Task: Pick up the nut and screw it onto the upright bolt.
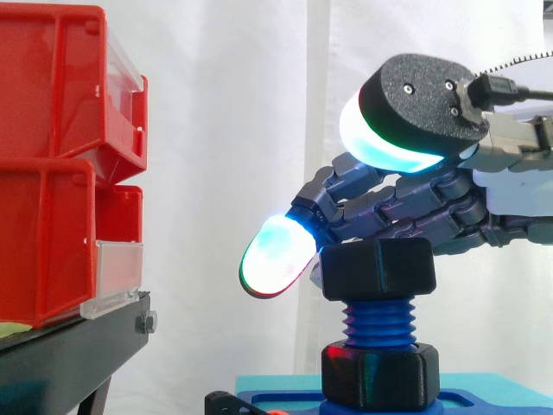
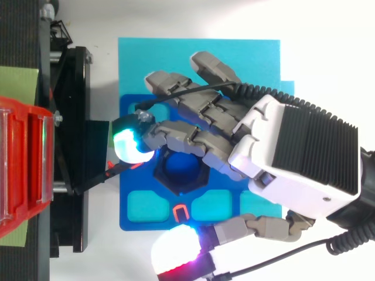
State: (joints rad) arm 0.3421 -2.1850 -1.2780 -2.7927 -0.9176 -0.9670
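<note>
1. Nut (image 1: 378, 268), black and hexagonal, sits level on top of the upright blue bolt (image 1: 380, 318), with bare thread showing between it and the black hexagonal collar (image 1: 380, 376) at the bolt's foot
2. Bolt and collar stand midway across a blue tray (image 2: 126, 219), which lies on a cyan mat (image 2: 176, 58) on the white counter (image 2: 328, 58), beside the black stand (image 1: 69, 354) carrying the red bins (image 1: 52, 173)
3. Hand (image 2: 275, 140) reaches over the tray, open: its fingers (image 1: 389, 203) lie nearly straight along the nut's far side, seemingly touching its upper edge, one glowing fingertip (image 1: 275, 257) past the nut towards the bins; the thumb (image 2: 176, 252) stands well apart, so nothing is pinched
4. Judged from this, picking up is done and screwing on is the step in hand, with most of the thread left to run
5. Next move calls for the thumb to close on the nut's free flank opposite the fingers, then a level turn about the bolt's axis; a tilted push could cross the thread
</note>
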